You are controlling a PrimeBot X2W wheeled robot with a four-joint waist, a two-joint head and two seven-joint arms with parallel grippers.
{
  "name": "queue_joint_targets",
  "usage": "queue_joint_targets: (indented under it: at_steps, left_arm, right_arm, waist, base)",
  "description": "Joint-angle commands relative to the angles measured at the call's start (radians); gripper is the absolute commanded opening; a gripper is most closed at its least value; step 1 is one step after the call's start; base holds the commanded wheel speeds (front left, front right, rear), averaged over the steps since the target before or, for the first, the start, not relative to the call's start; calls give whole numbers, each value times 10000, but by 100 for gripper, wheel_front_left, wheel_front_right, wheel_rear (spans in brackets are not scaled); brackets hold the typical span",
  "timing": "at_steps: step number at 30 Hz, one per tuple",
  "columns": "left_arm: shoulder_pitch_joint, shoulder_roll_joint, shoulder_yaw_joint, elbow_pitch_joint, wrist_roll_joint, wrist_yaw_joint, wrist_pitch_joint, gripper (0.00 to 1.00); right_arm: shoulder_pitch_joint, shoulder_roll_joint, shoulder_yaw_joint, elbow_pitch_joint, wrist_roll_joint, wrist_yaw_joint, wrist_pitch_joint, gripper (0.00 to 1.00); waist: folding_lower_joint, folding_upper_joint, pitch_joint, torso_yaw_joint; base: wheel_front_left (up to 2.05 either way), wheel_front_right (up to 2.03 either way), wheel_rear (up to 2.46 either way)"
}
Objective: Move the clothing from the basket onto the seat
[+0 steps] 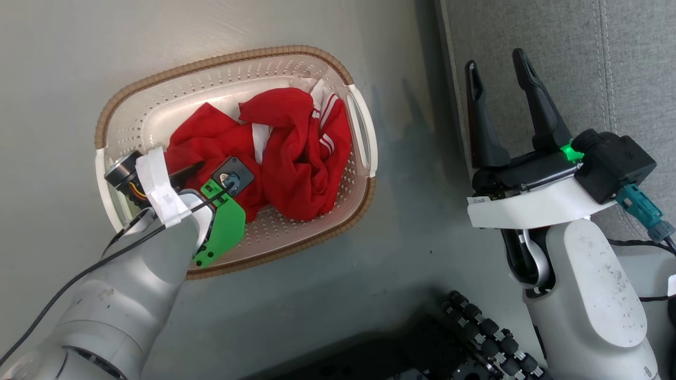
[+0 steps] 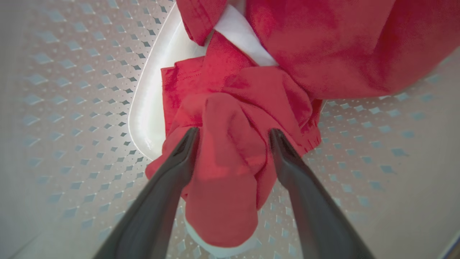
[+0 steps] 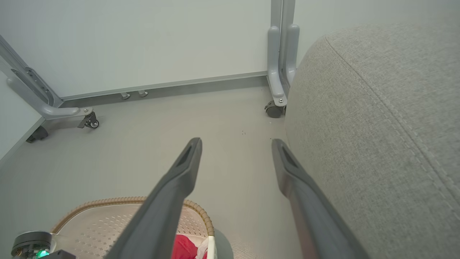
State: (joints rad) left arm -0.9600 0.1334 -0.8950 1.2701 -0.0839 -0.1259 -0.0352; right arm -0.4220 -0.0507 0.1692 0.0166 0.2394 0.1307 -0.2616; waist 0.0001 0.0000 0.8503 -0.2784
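One cream perforated plastic basket (image 1: 174, 105), long axis slanting; red fabric clothing (image 1: 301, 158), perhaps two pieces; my left pincer (image 2: 233, 133) gapes astride it.

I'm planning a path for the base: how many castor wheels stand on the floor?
3. One castor beside the seat corner; a second castor and third castor at the right wrist view's left. Others may be hidden.

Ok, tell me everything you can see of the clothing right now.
The clothing is bright red soft fabric with white stripes and trim, crumpled in a heap on the perforated floor of the basket. A bunched fold sits between the left gripper's open fingers, which flank it closely. None of it is on the seat.
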Motion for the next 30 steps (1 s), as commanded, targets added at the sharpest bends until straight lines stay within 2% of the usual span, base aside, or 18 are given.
queue_joint_targets:
  at_steps: [1, 12, 13, 14, 16, 17, 23, 30]
  left_arm:
    - [-241, 141, -39, 56, 61, 60, 140, 100]
    - [-625, 471, -525, 154, 213, -4, 1312, 100]
    - [-635, 494, -595, 155, 270, -7, 1381, 91]
    - [-642, 523, -627, 159, 235, -14, 1467, 65]
    - [-663, 597, -715, 167, 268, -28, 1556, 28]
    - [-669, 625, -741, 169, 261, -32, 1591, 0]
    - [-714, 694, -958, 180, 245, -31, 1719, 0]
    - [-545, 499, -921, 133, -13, 3, 1036, 0]
  right_arm:
    - [-174, 3, 20, -7, 60, 1, -36, 100]
    - [-350, 3, 260, -230, 293, 1, -40, 100]
    - [-366, 3, 277, -236, 318, 1, -39, 100]
    - [-386, 2, 297, -250, 338, 1, -39, 100]
    - [-414, 3, 346, -265, 367, 1, -39, 100]
    - [-422, 3, 361, -268, 365, 1, -39, 100]
    - [-500, 3, 349, -275, 371, 1, -40, 100]
    - [-445, 2, 266, -167, 121, 1, -40, 100]
  waist:
    - [-1, 0, 301, -215]
    - [-1, 0, 846, -481]
    - [-1, 0, 867, -500]
    - [-1, 0, 907, -528]
    - [-1, 0, 968, -574]
    - [-1, 0, 992, -596]
    - [-1, 0, 1049, -658]
    - [-1, 0, 697, -460]
  base:
    - [0, 0, 0]
    - [0, 0, 0]
    - [0, 0, 0]
    - [0, 0, 0]
    - [0, 0, 0]
    - [0, 0, 0]
    - [0, 0, 0]
    - [0, 0, 0]
